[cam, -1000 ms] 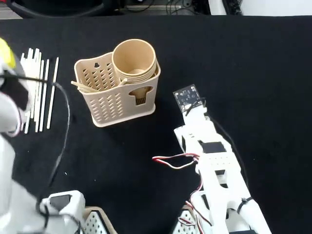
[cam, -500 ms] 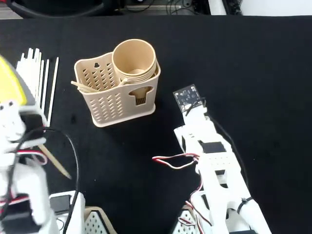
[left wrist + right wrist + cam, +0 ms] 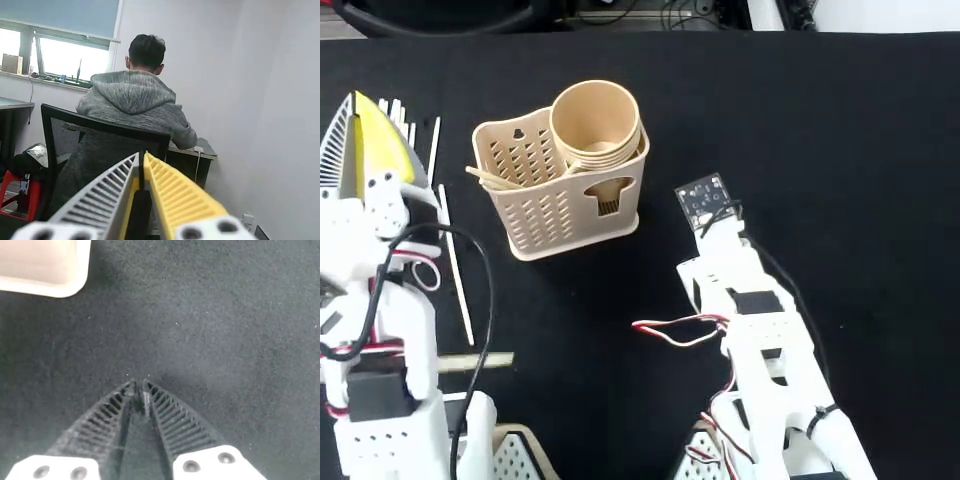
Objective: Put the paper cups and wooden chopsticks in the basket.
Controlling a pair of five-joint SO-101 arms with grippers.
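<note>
Paper cups (image 3: 595, 122) sit stacked in the basket (image 3: 552, 215); left gripper (image 3: 141, 154) and right gripper (image 3: 137, 384) are both clenched.

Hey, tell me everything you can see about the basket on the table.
The basket is beige and looks like plastic. It is roughly rectangular with rounded corners, its walls are pierced by rows of small slots, and there is a larger cut-out in the near wall. It stands upright on the black table cover. A stack of paper cups sits in one end, rising above the rim. Wooden chopsticks lean in the other end.
</note>
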